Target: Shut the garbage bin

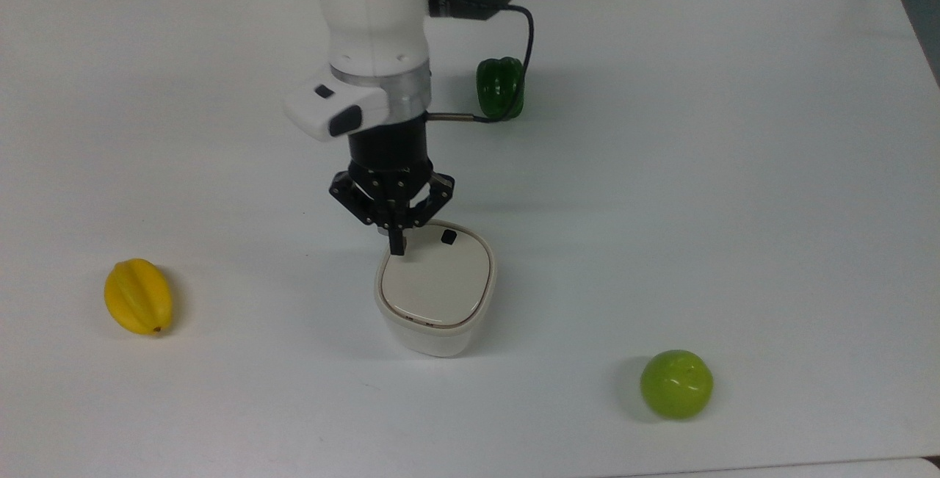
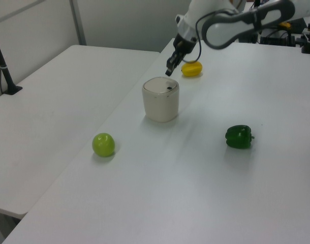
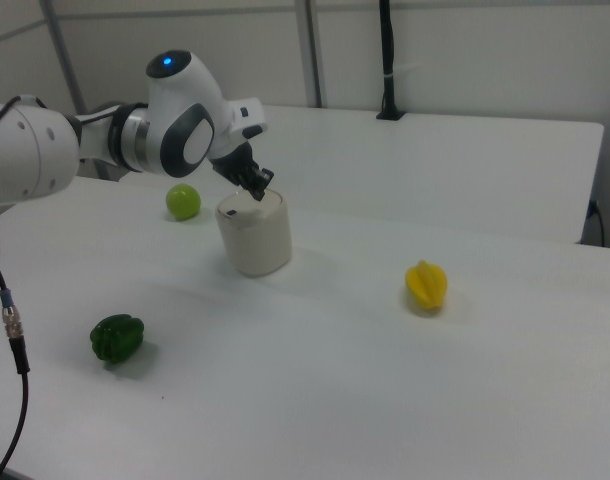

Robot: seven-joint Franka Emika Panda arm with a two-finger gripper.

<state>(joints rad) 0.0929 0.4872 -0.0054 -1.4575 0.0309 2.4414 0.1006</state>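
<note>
A white desk point(image 1: 734, 169), with a second white desk point(image 2: 53, 101) butted against it at the left view's left and pale wall panels behind, carries the robot arm point(image 1: 374, 30), whose gripper point(image 1: 397, 247) hangs with jaws drawn narrow and holding nothing, just above the far edge of the garbage bin point(image 1: 435, 294). The bin stands mid-desk, lid point(image 1: 437, 283) flat down. Around it, well apart, lie a green pepper point(image 1: 501, 87), a green apple point(image 1: 675, 383) and a yellow starfruit point(image 1: 138, 296).

Open table point(image 1: 661, 169) around garbage bin point(image 1: 435, 294)
</note>
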